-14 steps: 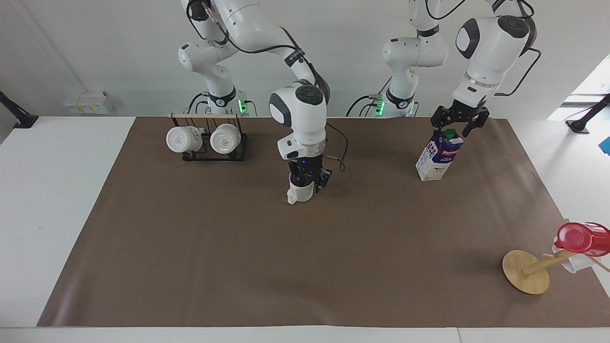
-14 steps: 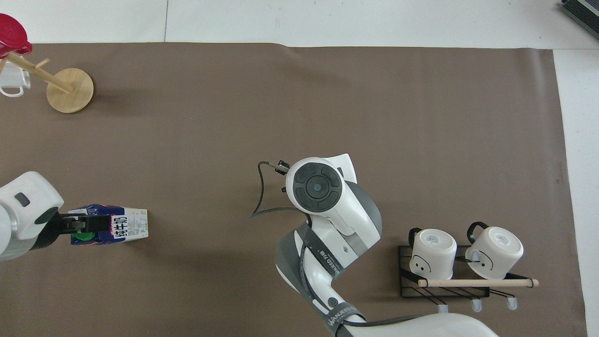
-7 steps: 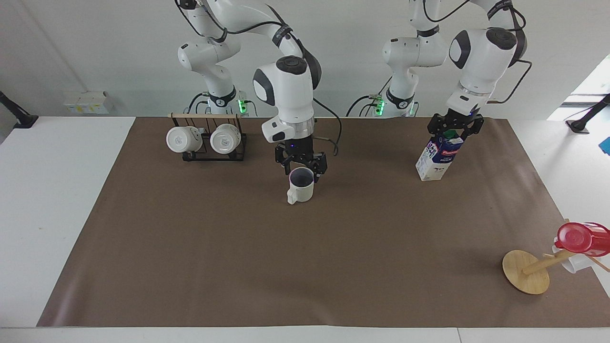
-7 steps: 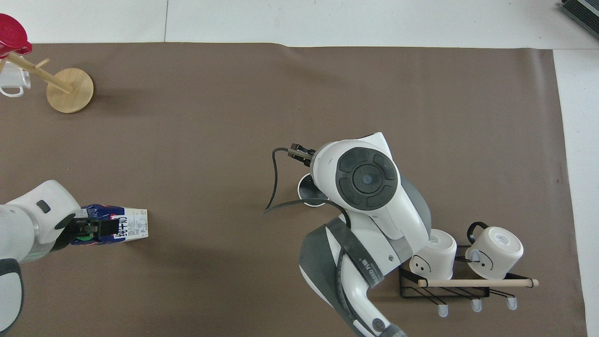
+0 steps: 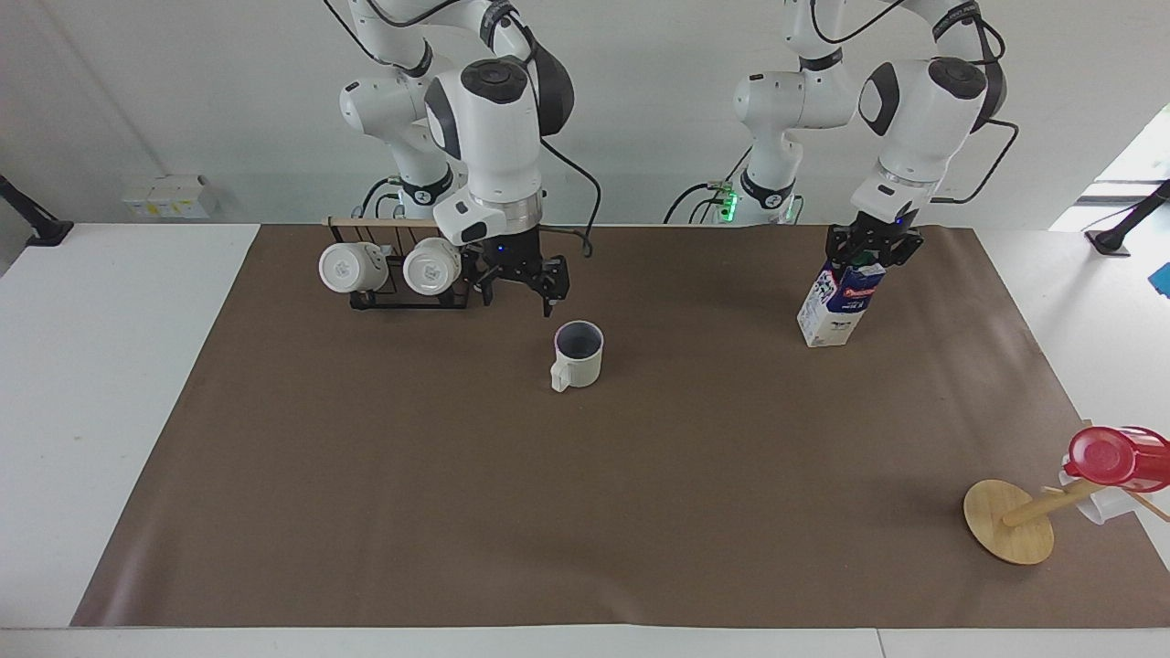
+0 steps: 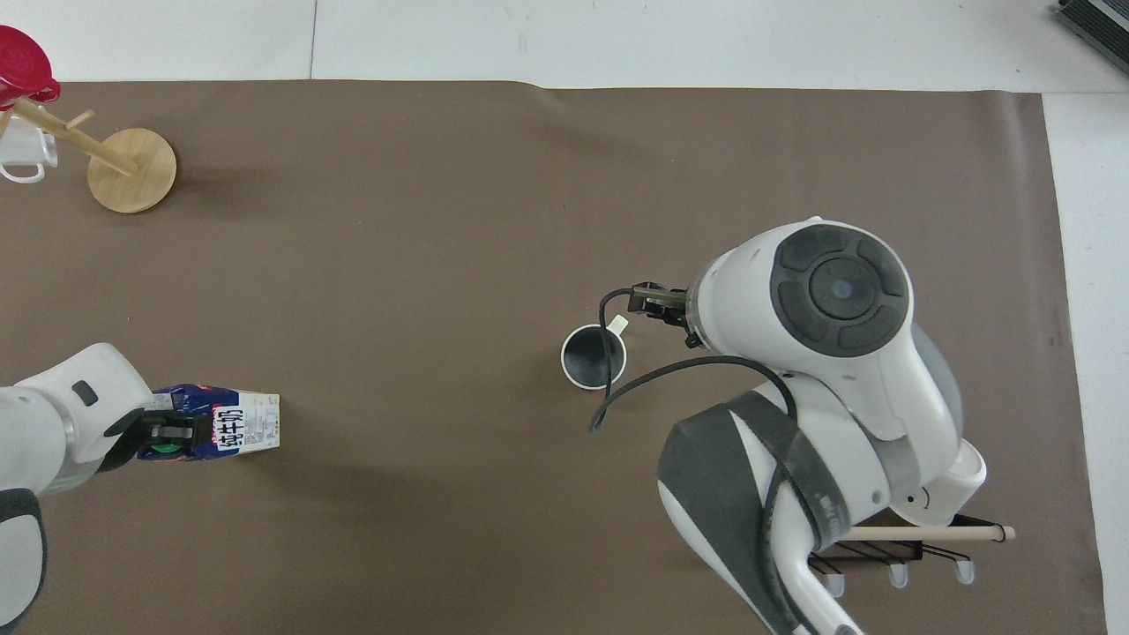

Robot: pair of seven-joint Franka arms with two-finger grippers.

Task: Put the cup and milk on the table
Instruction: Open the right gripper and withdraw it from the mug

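Observation:
The cup (image 5: 579, 355) stands upright on the brown sheet of the table (image 5: 457, 512), its handle toward the table's middle; it also shows in the overhead view (image 6: 594, 356). My right gripper (image 5: 523, 289) is open and empty, raised over the sheet between the cup and the mug rack. The milk (image 5: 839, 306) stands on the sheet toward the left arm's end; it also shows in the overhead view (image 6: 234, 426). My left gripper (image 5: 868, 251) is down over the milk's top, partly hiding the green cap.
A black wire rack (image 5: 402, 274) holds two white mugs beside the right gripper, nearer to the robots than the cup. A wooden mug tree (image 5: 1010, 521) with a red cup (image 5: 1117, 457) stands farther from the robots at the left arm's end.
My right gripper let go of the cup, rose and drew back toward the rack. My left gripper came lower onto the milk's top. The cup and the milk have not moved.

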